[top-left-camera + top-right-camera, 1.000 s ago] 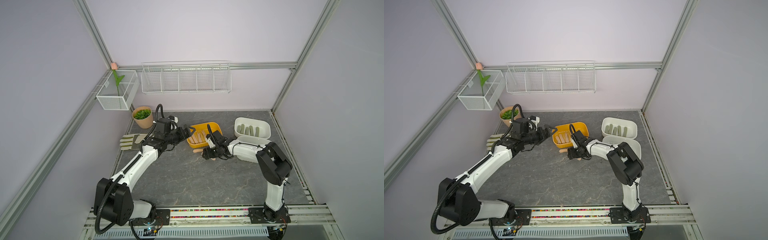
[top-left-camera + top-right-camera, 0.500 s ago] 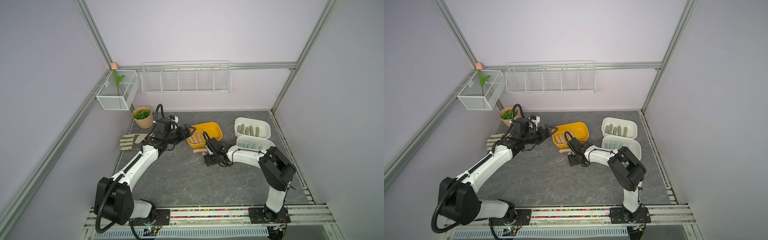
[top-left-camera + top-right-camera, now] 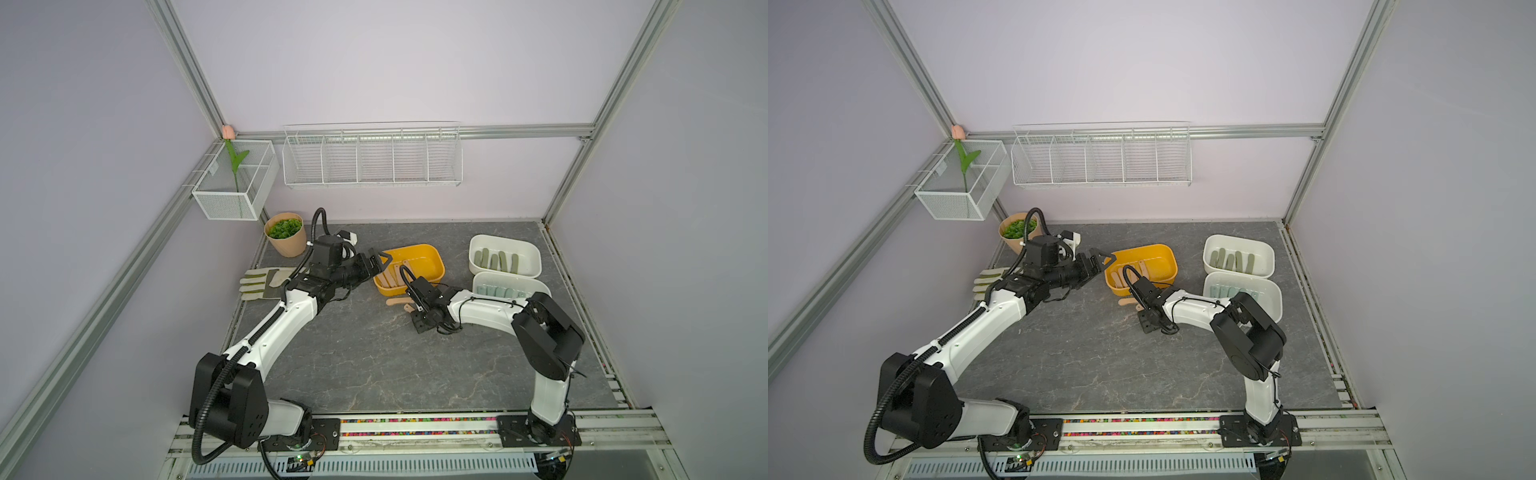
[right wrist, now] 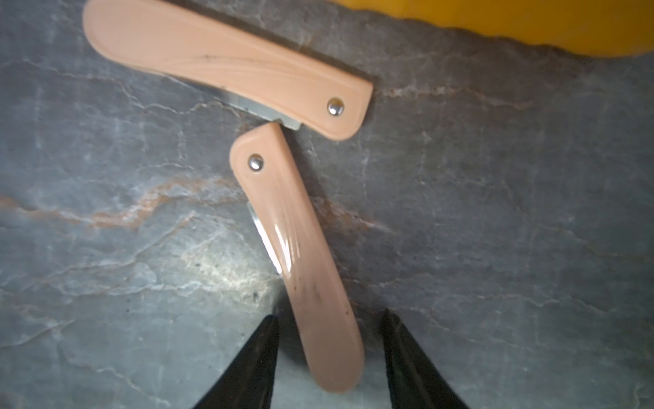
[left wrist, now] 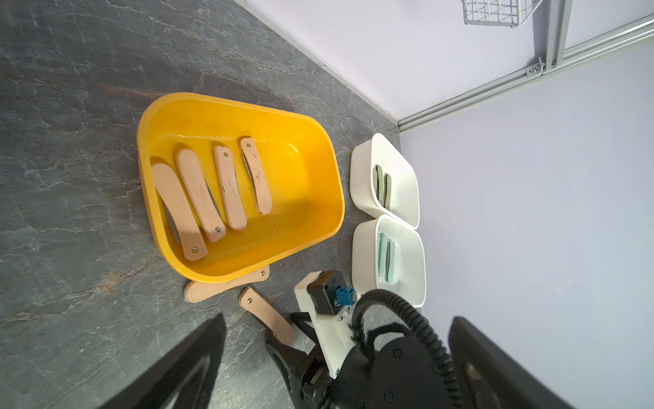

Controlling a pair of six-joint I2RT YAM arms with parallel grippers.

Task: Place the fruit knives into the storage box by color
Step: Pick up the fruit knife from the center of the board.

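Observation:
A yellow storage box (image 3: 426, 266) holds several peach-pink fruit knives (image 5: 198, 194). Behind it to the right, one white box (image 3: 530, 251) holds olive knives (image 3: 496, 262), and a nearer white box (image 3: 542, 286) holds pale mint ones (image 3: 498, 291). Two peach knives lie on the table in front of the yellow box: one (image 4: 219, 60) along its wall, the other (image 4: 300, 248) angled off it. My right gripper (image 4: 330, 315) is low over that angled knife, open, its jaws on either side of the rounded end with gaps. My left gripper (image 3: 380, 259) hovers open at the yellow box's left end, holding nothing.
A beige-and-olive work glove (image 3: 262, 282) lies at the table's left edge, with a potted plant (image 3: 286, 245) behind it. A wire rack (image 3: 372, 158) and a mesh basket with a tulip (image 3: 235, 187) hang on the walls.
My right gripper has come down and forward from beside the yellow box to the angled loose knife, and its jaws have narrowed around it. The left arm has stayed put.

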